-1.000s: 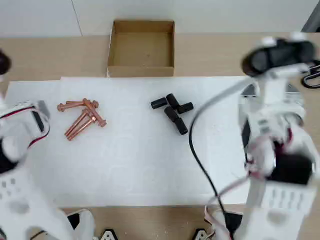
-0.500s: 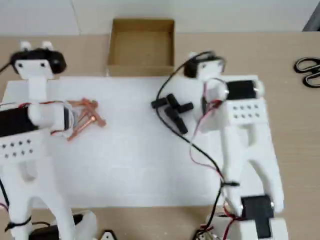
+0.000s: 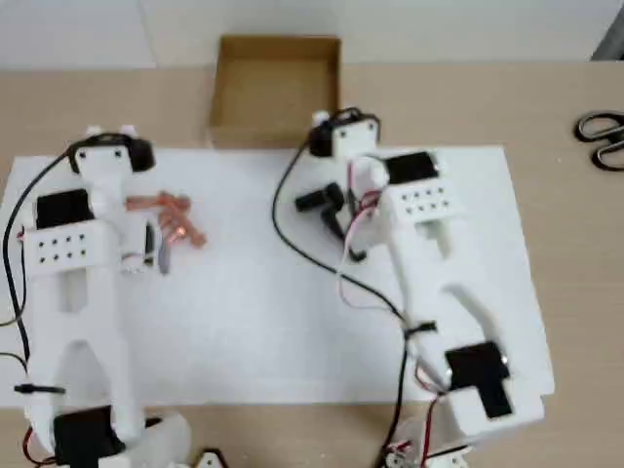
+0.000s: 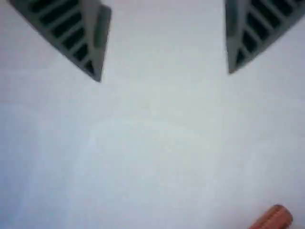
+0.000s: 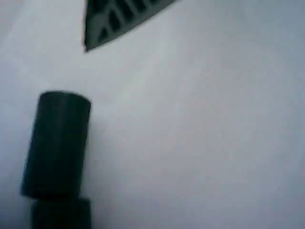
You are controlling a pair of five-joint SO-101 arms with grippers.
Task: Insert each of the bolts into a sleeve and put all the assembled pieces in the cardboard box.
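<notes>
Two wide-spread fingers (image 4: 71, 33) on the left gripper (image 4: 164, 75), over white foam (image 4: 152, 157), with one bolt (image 4: 275, 218) cut off at the edge, untouched. Near the right gripper (image 5: 133, 19), a black sleeve (image 5: 57, 143), apart; cannot tell that grip.

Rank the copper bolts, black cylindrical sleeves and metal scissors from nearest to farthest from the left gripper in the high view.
From the left gripper:
1. Copper bolts, right beside it.
2. Black cylindrical sleeves, at the mat's middle.
3. Metal scissors, at the table's opposite edge.
</notes>
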